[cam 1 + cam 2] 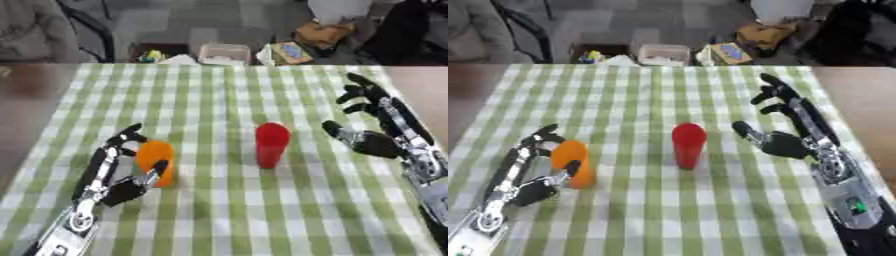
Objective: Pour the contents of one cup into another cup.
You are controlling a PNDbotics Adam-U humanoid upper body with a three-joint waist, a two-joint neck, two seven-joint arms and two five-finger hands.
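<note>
An orange cup (156, 162) stands on the checked cloth at the lower left. My left hand (112, 172) is wrapped round it, fingers behind it and thumb in front. A red cup (271, 144) stands upright near the middle of the table. To its right my right hand (381, 125) is open, fingers spread and pointing away, thumb reaching toward the red cup but apart from it. What the cups contain is hidden.
The green and white checked cloth (227, 210) covers the table. Past the far edge, on the floor, lie a dark box (157, 51), a white container (224, 53) and other clutter (306, 42). Bare wood (26, 100) shows left of the cloth.
</note>
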